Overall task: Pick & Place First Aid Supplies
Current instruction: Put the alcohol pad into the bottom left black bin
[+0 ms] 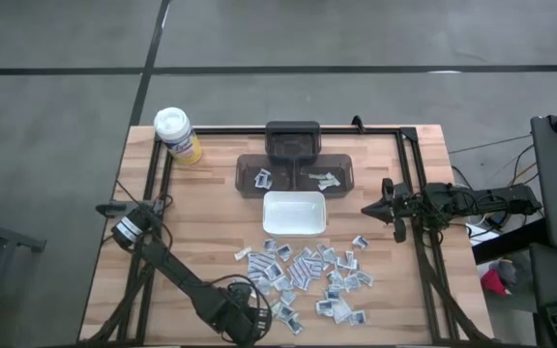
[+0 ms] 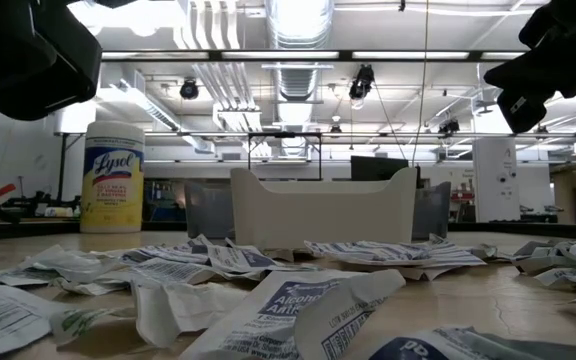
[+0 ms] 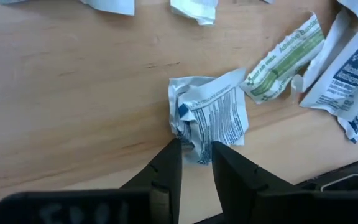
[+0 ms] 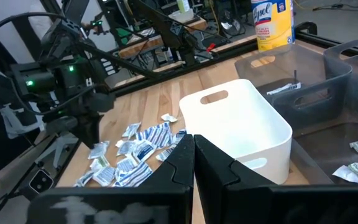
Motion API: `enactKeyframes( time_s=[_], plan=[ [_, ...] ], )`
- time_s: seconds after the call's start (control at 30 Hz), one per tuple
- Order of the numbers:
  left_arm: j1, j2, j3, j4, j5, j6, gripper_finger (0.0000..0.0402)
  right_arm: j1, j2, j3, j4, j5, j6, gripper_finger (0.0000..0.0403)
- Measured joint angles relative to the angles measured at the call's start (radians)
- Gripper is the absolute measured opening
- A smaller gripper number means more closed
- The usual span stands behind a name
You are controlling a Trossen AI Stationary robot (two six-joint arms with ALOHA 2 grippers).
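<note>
Crumpled first aid packet (image 3: 208,118) is lying on the bench (image 3: 73,93) just ahead of the left claw (image 3: 196,155), whose fingers are straddling its near edge, apparently half-closed. Light and crinkly, it wants pinching mid-body. The right claw (image 4: 193,149) is waiting closed.

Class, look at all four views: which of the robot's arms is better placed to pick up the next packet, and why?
The left. Its end effector is down on the table, fingers closing around a crumpled white packet. The right end effector sits shut beside the white tray, away from the packets.
</note>
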Motion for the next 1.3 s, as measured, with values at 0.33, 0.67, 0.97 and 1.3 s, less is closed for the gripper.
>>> enactKeyframes(
  time_s=[0.33,0.67,0.97,1.3],
  plan=[
    [0.003,-0.002,-0.045,0.089,-0.001,-0.002,0.0081,0.000,0.000,0.000,-0.003,0.000,-0.002,0.0008],
    [0.006,-0.003,-0.056,0.112,0.000,-0.003,0.0080,0.000,0.000,0.000,-0.024,0.000,0.000,0.0008],
    [0.006,-0.002,-0.057,0.112,0.001,-0.002,0.0061,0.000,0.000,0.000,-0.024,0.000,0.000,0.0008],
    [0.006,-0.002,-0.068,0.117,0.001,0.010,0.0004,0.000,0.000,0.000,-0.024,0.000,0.001,0.0008]
  ],
)
